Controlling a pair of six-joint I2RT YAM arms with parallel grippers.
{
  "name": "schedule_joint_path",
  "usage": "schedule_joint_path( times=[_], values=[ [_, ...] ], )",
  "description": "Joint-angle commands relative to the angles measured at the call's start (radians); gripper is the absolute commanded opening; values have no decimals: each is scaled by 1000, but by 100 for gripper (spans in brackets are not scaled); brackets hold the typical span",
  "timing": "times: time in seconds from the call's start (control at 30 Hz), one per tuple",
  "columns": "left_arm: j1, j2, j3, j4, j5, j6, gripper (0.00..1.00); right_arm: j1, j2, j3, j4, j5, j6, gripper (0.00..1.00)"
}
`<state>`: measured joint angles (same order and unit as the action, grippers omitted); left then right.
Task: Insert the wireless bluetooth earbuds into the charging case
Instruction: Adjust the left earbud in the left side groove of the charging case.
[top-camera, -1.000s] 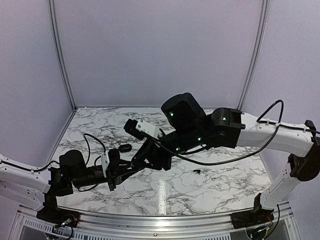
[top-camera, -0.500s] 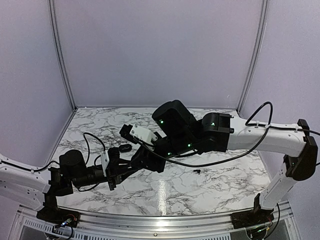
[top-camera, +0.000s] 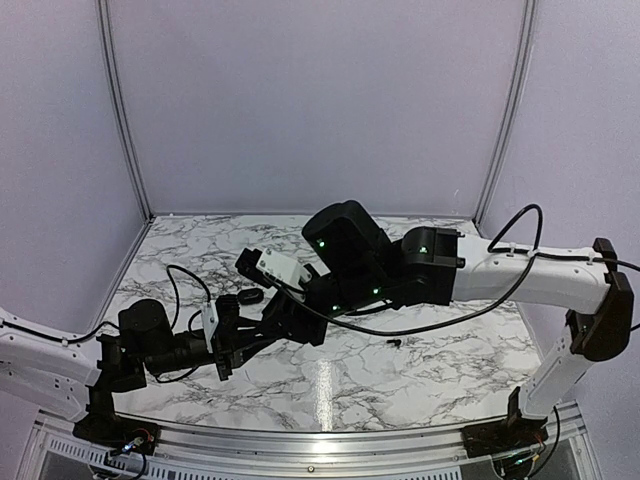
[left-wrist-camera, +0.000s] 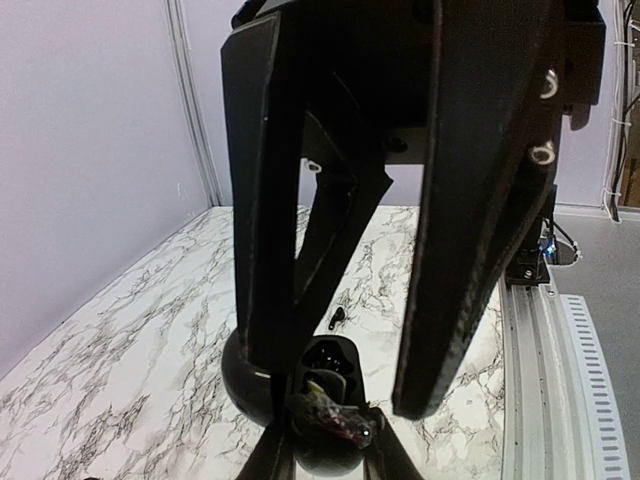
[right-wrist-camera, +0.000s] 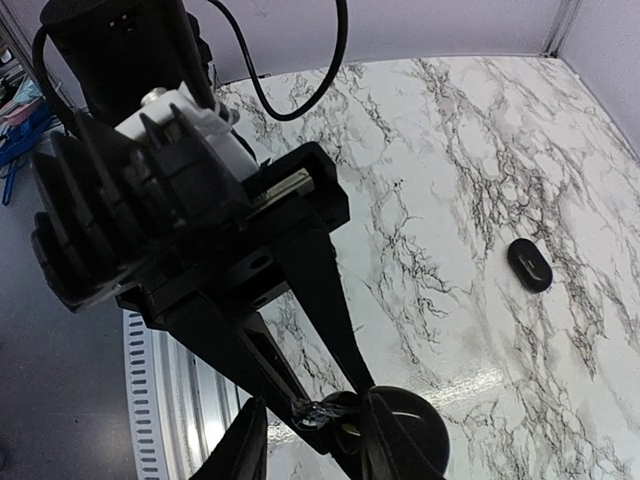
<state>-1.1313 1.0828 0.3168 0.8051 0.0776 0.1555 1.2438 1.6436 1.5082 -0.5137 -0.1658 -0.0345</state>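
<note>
1. Lower centre of the left wrist view: left gripper (right-wrist-camera: 305, 405) clamped tight on the open charging case, pinched at the very fingertips.
2. The open charging case (left-wrist-camera: 330, 358) itself is what is held.
3. Case held up well above the marble table (right-wrist-camera: 480, 130), rounded lid (left-wrist-camera: 248, 388) standing open at its left in that view.
4. Right gripper (left-wrist-camera: 338, 388) reaching down from the top of the same view, jaws partly apart, one finger on each side of the case; pressing on it or not, cannot tell.
5. One earbud (left-wrist-camera: 338, 318) lying loose on the table beyond the case, mid-frame.
6. Black oval piece (right-wrist-camera: 530, 265) at the right of the right wrist view, flat on the table, well apart from both grippers.
</note>
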Motion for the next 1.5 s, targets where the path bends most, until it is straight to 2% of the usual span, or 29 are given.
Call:
schedule_joint_path(
  times=[0.0,0.37,0.67,0.77,0.87,1.07,1.33,1.47],
  values=[
    [4,-23,16,43,-7,-12,0,12,9,-6,36,-17,9,33],
    [4,-35,12,46,-3,-15,0,14,15,-47,55,-6,0,33],
    [5,-45,8,46,-10,-20,0,14,22,-52,41,2,-13,22],
    [6,-41,10,47,-7,-22,0,14,24,-53,29,4,-17,29],
    [5,-41,11,48,-9,-20,0,14,22,-60,25,11,-21,30],
    [7,-41,11,48,-7,-19,0,14,18,-63,12,40,-28,20],
    [12,-51,9,48,-6,-22,0,14,-7,-85,32,19,-42,0],
    [16,-56,11,48,-1,-25,0,14,-21,-110,56,-6,-45,0]
  ],
)
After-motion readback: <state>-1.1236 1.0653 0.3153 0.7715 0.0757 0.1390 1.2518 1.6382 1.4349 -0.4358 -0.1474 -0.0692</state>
